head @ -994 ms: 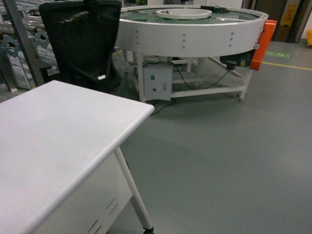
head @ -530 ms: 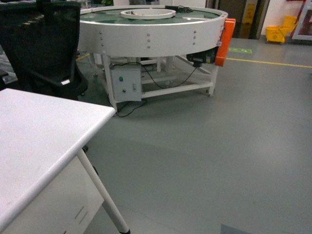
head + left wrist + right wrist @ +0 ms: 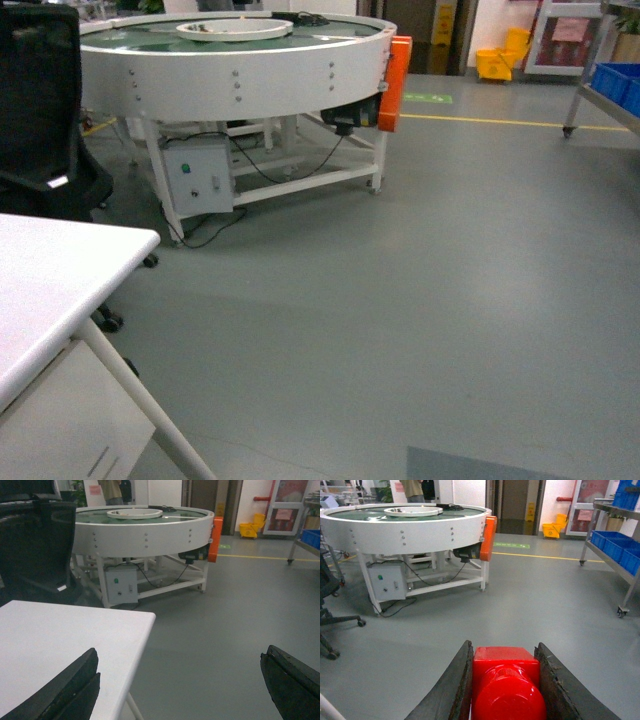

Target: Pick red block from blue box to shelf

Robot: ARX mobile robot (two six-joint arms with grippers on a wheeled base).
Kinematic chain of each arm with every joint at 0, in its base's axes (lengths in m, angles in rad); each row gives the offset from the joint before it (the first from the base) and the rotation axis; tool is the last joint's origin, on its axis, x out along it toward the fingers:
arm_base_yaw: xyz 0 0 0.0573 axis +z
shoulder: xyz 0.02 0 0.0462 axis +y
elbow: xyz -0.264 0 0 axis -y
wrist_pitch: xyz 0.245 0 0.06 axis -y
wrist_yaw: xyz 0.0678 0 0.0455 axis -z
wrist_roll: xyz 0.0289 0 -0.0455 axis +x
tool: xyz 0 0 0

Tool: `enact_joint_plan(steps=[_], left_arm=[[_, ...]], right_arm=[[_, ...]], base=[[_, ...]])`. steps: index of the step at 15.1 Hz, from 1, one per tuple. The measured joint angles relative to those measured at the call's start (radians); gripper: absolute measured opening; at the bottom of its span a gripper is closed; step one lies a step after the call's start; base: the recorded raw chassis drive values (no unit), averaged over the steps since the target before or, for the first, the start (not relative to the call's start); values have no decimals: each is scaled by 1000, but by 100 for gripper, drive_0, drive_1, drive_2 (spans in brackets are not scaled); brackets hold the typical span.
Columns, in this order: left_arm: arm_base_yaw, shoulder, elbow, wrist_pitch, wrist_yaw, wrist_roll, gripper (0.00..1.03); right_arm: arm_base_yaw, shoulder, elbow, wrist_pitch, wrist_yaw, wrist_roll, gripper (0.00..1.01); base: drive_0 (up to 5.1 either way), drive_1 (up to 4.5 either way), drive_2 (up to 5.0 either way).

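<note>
In the right wrist view the glossy red block [image 3: 506, 680] sits stud toward the camera, and my right gripper [image 3: 504, 646] is shut on it, one dark finger against each side, above bare grey floor. My left gripper [image 3: 181, 652] is open with nothing between its fingers, over the corner of a white desk [image 3: 60, 640]. A steel shelf [image 3: 612, 555] on castors, holding dark blue crates [image 3: 620, 545], stands at the right edge; the shelf [image 3: 605, 95] also shows far right in the head view. The blue box is out of view. Neither gripper appears in the head view.
A round white conveyor table [image 3: 240, 70] with an orange panel [image 3: 395, 85] and a grey control box [image 3: 198, 180] stands ahead left. A black office chair [image 3: 40, 120] is beside the white desk [image 3: 50, 290]. A yellow mop bucket [image 3: 495, 60] sits far back. Grey floor [image 3: 420, 300] lies between.
The head view has swung to the right: desk, chair and conveyor table slid left, and the shelf with blue crates came into view at the right edge.
</note>
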Motion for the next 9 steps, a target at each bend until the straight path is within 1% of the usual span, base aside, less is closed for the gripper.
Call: enact_joint_plan(steps=[9], left_arm=[[0, 0, 0, 0, 0, 0, 98]], right_arm=[[0, 0, 0, 0, 0, 0, 29]], base=[[-138, -138, -138]])
